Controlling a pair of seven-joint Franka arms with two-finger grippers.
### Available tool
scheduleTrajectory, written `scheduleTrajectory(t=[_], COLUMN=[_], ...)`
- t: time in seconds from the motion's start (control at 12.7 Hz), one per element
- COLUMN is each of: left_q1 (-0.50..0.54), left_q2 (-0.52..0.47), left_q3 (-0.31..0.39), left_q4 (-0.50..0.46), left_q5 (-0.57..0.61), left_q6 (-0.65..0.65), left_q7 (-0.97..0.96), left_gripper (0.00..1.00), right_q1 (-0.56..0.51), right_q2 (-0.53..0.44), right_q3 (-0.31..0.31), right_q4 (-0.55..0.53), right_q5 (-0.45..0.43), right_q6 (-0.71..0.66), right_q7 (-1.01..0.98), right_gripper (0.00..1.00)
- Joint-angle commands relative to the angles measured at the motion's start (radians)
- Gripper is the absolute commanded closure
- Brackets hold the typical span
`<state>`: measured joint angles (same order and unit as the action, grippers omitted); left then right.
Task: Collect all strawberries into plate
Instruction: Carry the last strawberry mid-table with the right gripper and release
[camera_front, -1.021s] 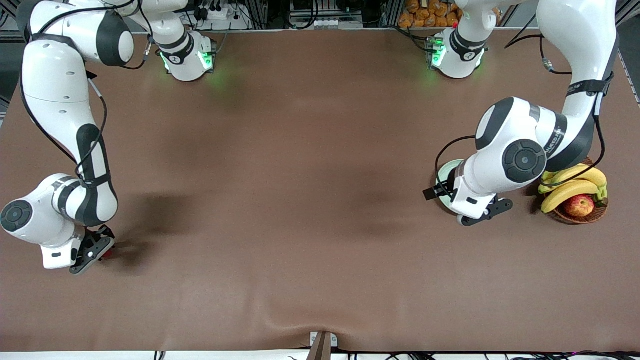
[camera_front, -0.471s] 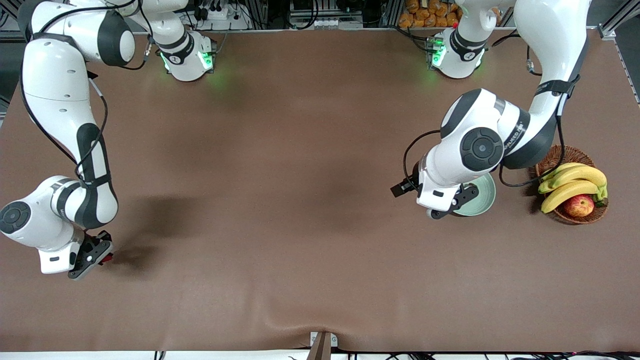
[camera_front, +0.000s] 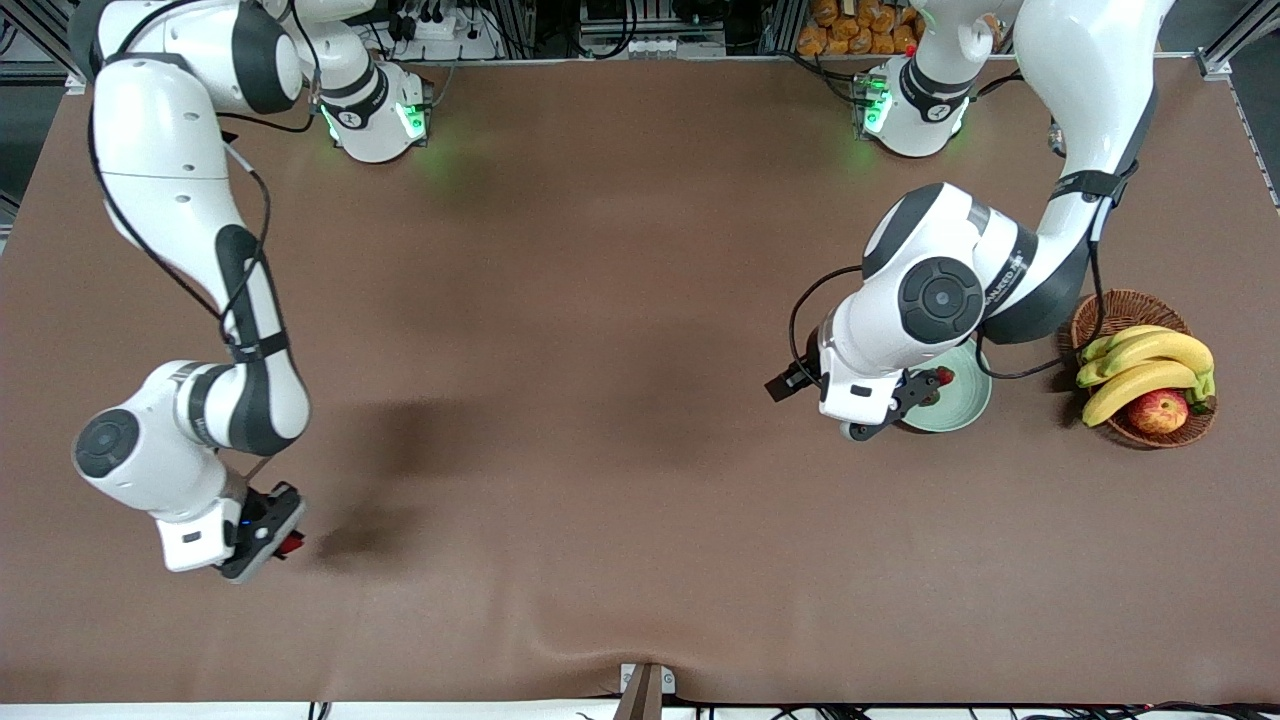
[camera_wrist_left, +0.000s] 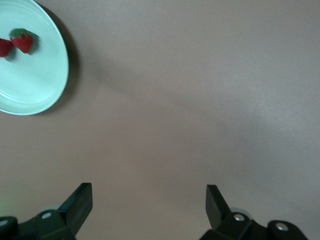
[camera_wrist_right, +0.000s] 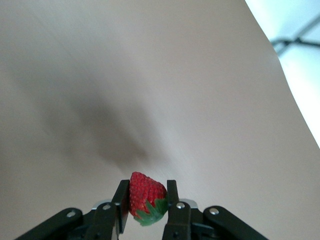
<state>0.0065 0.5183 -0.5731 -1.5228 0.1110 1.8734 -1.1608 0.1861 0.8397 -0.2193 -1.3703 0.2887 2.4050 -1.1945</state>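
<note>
While two strawberries (camera_wrist_left: 22, 41) are lying side by side in the pale mint-green plate (camera_wrist_left: 37, 97), the third strawberry (camera_wrist_right: 146, 198) is sitting pinched between the clenched fingers (camera_wrist_right: 121, 202) of the right gripper (camera_front: 275, 540), its green cap pointing down toward the gripper body. That gripper is hanging over bare brown tablecloth (camera_front: 600, 400) at the right arm's end of the table, well apart from the plate, and is casting a dark shadow on the cloth beside it.

At the left arm's end, the plate is partly covered in the front view by the left gripper (camera_front: 915, 395), which is hovering over the plate's edge and the cloth next to it with its jaws spread wide and nothing between them. Just beside the plate, toward the table's edge, a brown wicker basket (camera_front: 1120, 305) is holding a bunch of yellow bananas (camera_front: 1150, 365) and a red-yellow apple (camera_front: 1158, 411).
</note>
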Motion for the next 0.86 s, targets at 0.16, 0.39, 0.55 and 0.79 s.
scheduleTrajectory(t=[0.16, 0.39, 0.55, 0.79], left_q1=[-0.023, -0.025, -0.025, -0.025], left_q2=[0.035, 0.042, 0.043, 0.049], left_q3=[0.002, 0.004, 0.004, 0.004], left_q4=[0.036, 0.036, 0.036, 0.036], left_q5=[-0.005, -0.001, 0.006, 0.007], left_q6=[0.015, 0.015, 0.015, 0.015], left_q7=[-0.059, -0.057, -0.057, -0.057], left_gripper=[0.0, 0.0, 0.0, 0.0], right_q1=[0.159, 0.31, 0.403, 0.524], right_q2=[-0.071, -0.073, -0.06, -0.039], right_q3=[-0.002, -0.003, -0.002, -0.002], right_q4=[-0.012, -0.012, -0.012, -0.012], right_q5=[0.013, 0.009, 0.01, 0.012], right_q6=[-0.089, -0.08, -0.057, 0.04], right_q7=[0.247, 0.433, 0.582, 0.714], right_gripper=[1.0, 1.0, 1.0, 1.0])
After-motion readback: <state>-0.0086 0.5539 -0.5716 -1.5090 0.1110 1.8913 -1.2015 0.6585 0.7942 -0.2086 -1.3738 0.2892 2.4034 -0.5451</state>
